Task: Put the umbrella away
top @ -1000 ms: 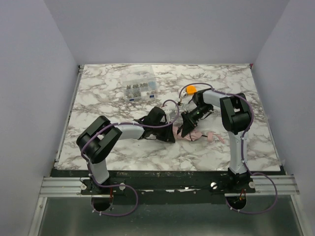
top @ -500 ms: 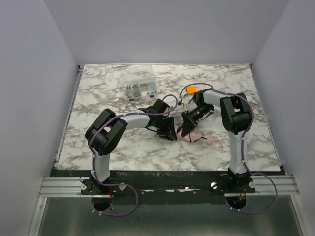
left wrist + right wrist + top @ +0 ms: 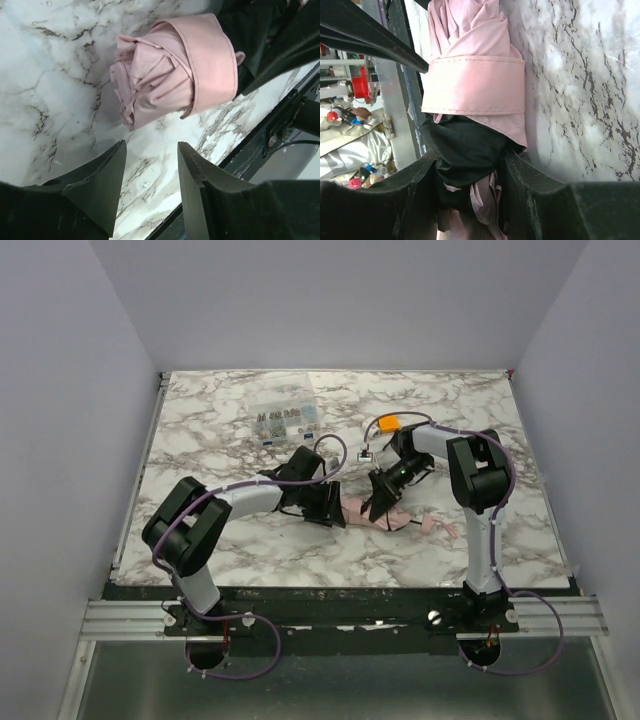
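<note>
Marble table (image 3: 200, 450) holds the rolled-up umbrella (image 3: 170, 65) mid-frame, squeezed by the right gripper (image 3: 470, 162), left gripper (image 3: 151, 150) open and empty beside it; wrapping seems nearly done, next its band (image 3: 472, 85) needs pressing shut.

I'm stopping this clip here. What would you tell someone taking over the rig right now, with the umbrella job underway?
Left gripper: open, empty, just short of the umbrella at its bunched end.
Right gripper: shut on the umbrella, at its dark part.
Umbrella: lying on the table between the two arms.
Done: folded into a short roll, pink band wrapped round it.
To do: put it away. No storage spot shows in these views, and I cannot tell whether the band is fastened.
</note>
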You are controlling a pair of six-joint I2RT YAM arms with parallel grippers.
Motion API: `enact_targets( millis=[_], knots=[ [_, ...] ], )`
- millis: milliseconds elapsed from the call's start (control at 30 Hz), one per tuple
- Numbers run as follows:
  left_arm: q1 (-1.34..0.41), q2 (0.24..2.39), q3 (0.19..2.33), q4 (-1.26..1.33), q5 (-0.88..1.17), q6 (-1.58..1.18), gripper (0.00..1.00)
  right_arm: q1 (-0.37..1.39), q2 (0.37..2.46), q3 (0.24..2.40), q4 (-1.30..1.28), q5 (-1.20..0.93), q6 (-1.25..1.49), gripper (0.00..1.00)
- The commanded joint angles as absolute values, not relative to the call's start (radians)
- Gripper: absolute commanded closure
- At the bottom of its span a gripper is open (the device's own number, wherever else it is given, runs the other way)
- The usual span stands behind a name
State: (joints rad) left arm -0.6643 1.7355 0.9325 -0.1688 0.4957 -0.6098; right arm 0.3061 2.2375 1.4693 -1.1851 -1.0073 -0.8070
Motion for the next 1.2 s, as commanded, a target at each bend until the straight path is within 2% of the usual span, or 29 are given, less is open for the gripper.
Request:
enact_targets(
  millis=[0, 167, 333, 500, 833, 1000, 1033, 1100, 1167],
  knots=[
    [-0.66, 1.626, 0.873, -0.132, 0.501, -0.545, 0.52, 0.321, 2.306, 1.413, -1.063, -0.726, -0.884, 1.0],
    [-0.66, 1.422, 0.777, -0.072, 0.367, -0.485, 0.51, 0.322, 2.258, 1.388, -1.04, -0.729, -0.912, 1.0],
    [-0.64, 1.195, 0.694, -0.023, 0.211, -0.423, 0.47, 0.322, 2.125, 1.334, -0.97, -0.736, -0.95, 1.0],
    [-0.571, 1.058, 0.603, 0.05, 0.219, -0.467, 0.25, 0.322, 1.932, 1.226, -0.75, -0.683, -0.854, 1.0],
    [-0.481, 0.934, 0.429, 0.24, 0.307, -0.673, 0.24, 0.323, 1.71, 1.05, -0.246, -0.412, -0.307, 1.0],
    [-0.477, 0.989, 0.41, 0.313, 0.335, -0.731, 0.24, 0.397, 1.673, 0.985, -0.163, -0.373, -0.306, 1.0],
    [-0.476, 1.008, 0.42, 0.32, 0.345, -0.733, 0.24, 0.417, 1.675, 0.98, -0.171, -0.375, -0.336, 0.98],
    [-0.473, 1.057, 0.436, 0.343, 0.371, -0.735, 0.24, 0.455, 1.686, 0.97, -0.174, -0.371, -0.364, 0.84],
    [-0.473, 1.107, 0.456, 0.363, 0.394, -0.738, 0.24, 0.461, 1.706, 0.987, -0.217, -0.42, -0.376, 0.6]
  ],
)
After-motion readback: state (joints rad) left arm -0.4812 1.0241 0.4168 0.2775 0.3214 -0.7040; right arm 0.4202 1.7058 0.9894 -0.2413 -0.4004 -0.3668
